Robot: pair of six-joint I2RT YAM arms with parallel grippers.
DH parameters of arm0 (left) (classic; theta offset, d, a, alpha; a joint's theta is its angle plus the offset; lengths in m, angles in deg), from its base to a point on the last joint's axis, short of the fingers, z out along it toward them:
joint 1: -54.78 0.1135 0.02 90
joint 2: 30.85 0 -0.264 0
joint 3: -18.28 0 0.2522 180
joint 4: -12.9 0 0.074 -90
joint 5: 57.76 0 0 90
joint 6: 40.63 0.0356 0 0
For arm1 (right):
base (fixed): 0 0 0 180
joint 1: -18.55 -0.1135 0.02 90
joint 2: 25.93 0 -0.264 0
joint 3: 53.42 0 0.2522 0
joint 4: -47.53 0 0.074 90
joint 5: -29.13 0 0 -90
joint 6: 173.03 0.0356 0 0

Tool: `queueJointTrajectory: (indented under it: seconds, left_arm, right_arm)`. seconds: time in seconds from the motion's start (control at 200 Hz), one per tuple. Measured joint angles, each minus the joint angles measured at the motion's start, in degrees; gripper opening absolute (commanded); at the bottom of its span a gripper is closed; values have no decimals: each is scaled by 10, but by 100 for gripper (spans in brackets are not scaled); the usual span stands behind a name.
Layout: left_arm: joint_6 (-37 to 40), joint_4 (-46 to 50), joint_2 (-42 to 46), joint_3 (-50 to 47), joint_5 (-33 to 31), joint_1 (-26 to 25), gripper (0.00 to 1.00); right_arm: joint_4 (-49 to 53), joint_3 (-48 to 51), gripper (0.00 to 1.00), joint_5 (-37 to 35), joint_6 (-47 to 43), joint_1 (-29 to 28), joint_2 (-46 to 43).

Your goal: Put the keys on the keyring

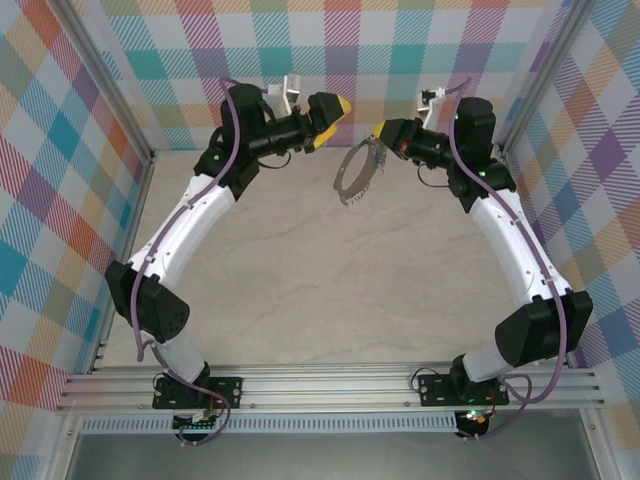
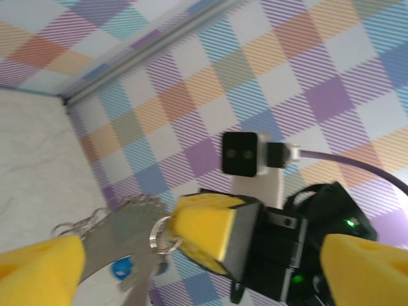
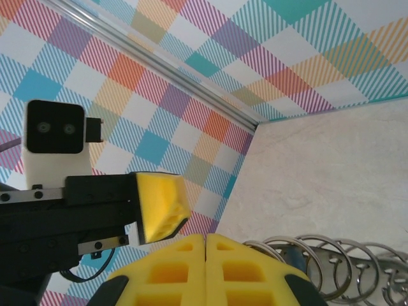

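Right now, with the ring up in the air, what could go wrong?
The keyring hangs above the table from the shut right gripper alone; a slip would drop it. The blue key dangles by the ring, and I cannot tell whether it is fully threaded. The open left gripper sits close, so a bump is possible.

Both our arms reach forward and inward; our left gripper [image 1: 338, 106] gapes wide, our right gripper [image 3: 205, 254] is clamped.

The left fingers [image 2: 38, 268] spread wide; right fingers [image 2: 204, 229] pinch keyring [image 2: 118, 223], blue key [image 2: 120, 268] hanging below.
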Motion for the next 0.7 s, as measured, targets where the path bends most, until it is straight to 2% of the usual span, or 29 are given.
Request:
queueJointTrajectory:
  seconds: [0.135, 0.365, 0.505, 0.7]
  left_arm:
    - [29, 72, 22, -5, -75, 2, 100]
    - [50, 80, 122, -99, -201, 2, 100]
    - [75, 90, 139, -96, -227, 2, 100]
    - [98, 127, 112, -66, -217, 2, 100]
  right_arm:
    - [0, 0, 0, 9, -7, 0, 0]
    - [-13, 11, 0, 21, -6, 0, 1]
    - [-23, 15, 0, 30, -5, 0, 11]
    - [-29, 15, 0, 52, -6, 0, 19]
